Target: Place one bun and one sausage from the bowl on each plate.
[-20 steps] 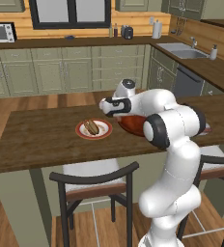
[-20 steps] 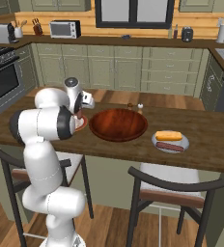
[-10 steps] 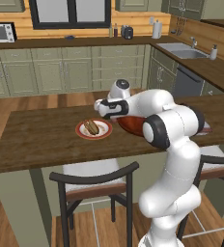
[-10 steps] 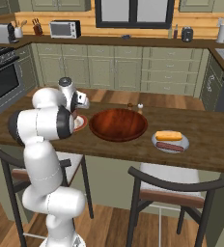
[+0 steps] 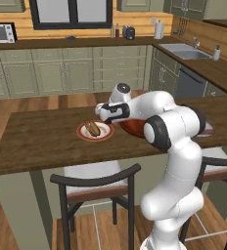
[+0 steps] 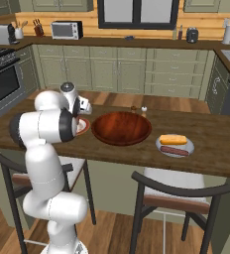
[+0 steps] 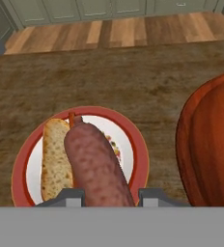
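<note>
Hand view: I see my jaws clamped on the sausage (image 7: pixel 97 166), red-rimmed plate (image 7: pixel 133 140) below them (bun (image 7: pixel 53 159) alongside); releasing high, it could roll onto the countertop (image 7: pixel 133 77).

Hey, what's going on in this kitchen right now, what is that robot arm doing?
The arm's tool is shut on a sausage and holds it over the red-rimmed plate, where a bun already lies. The grey plate on the far side of the bowl already has a bun and a sausage on it. The bowl looks empty, so setting this sausage down seems to be the last step.
</note>
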